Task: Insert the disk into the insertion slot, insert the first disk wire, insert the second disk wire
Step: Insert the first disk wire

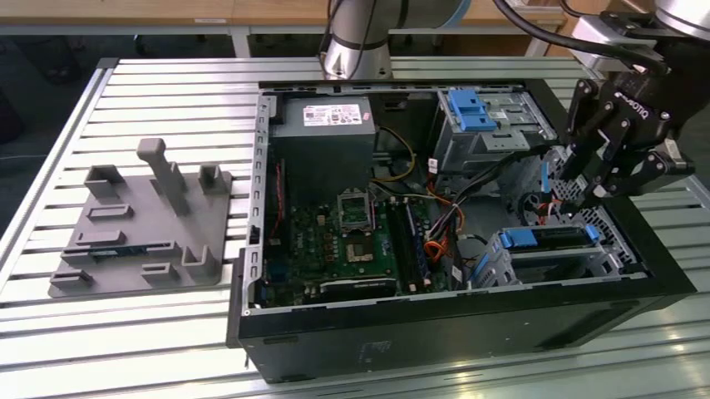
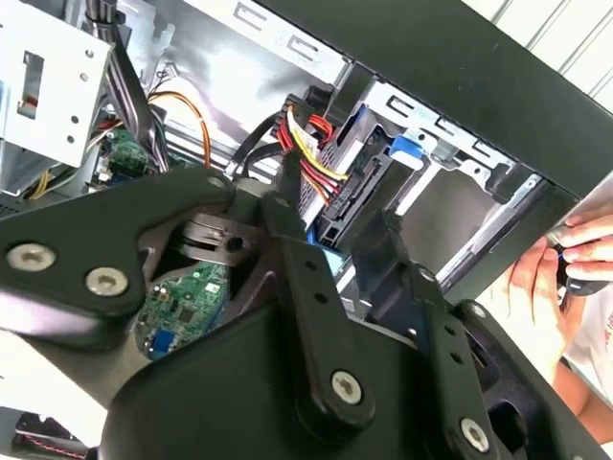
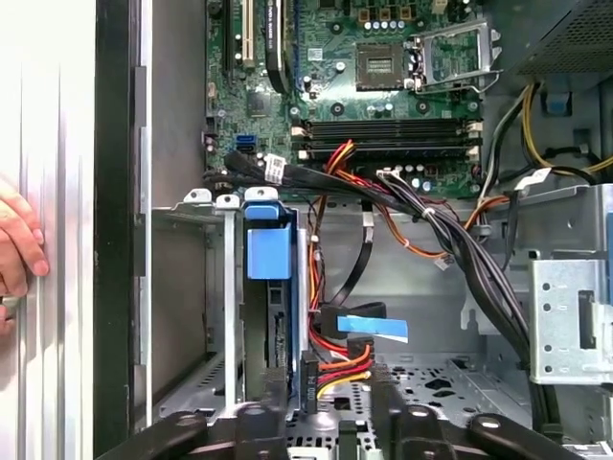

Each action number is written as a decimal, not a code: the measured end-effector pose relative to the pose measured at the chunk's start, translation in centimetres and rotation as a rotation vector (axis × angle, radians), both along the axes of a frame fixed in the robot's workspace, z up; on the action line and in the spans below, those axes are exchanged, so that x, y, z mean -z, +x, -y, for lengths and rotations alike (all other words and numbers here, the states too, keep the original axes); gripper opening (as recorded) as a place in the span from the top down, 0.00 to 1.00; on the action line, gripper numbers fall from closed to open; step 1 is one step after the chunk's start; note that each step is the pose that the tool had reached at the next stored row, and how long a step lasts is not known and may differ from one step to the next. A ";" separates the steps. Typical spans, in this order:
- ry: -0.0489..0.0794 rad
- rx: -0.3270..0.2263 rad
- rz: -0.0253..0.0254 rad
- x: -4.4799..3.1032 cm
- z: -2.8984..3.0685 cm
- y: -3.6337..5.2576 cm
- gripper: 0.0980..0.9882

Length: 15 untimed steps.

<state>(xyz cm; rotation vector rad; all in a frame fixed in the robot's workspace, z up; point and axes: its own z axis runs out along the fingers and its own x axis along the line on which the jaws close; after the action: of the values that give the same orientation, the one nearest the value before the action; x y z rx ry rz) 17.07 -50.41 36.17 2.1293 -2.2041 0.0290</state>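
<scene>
The disk (image 1: 543, 238) is found seated on edge in the insertion slot (image 1: 608, 259), long axis running across the exterior view, one blue end toward the motherboard (image 1: 355, 241). The gripper (image 1: 579, 198) is positioned just above, at a black wire connector (image 2: 345, 203); it is not clenched.

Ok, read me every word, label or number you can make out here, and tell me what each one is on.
Nothing here can be quoted with confidence.
White label on the grey box: print too small to read.
White lettering on the gripper housing: a maker's mark, left unquoted.
White tag on the black cable bundle: print too small to read.
Green circuit board: markings too small to read.
</scene>
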 end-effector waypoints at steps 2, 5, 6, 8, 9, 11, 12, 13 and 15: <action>-0.004 0.001 -0.0006 0.11 0.00 0.03 0.64; -0.012 0.004 -0.0021 0.21 0.01 0.06 0.78; -0.016 0.004 -0.0030 0.23 0.01 0.08 0.78; -0.025 0.005 -0.0051 0.28 0.02 0.11 0.78; -0.029 0.006 -0.0059 0.31 0.03 0.12 0.78; -0.036 0.007 -0.0066 0.43 0.05 0.13 0.78; -0.039 0.007 -0.0067 0.51 0.05 0.14 0.78; -0.041 0.007 -0.0068 0.61 0.05 0.15 0.78; -0.045 0.007 -0.0068 0.75 0.04 0.16 0.78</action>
<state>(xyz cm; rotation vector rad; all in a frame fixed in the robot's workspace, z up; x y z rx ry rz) 17.23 -50.45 35.41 2.0949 -2.1860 0.0701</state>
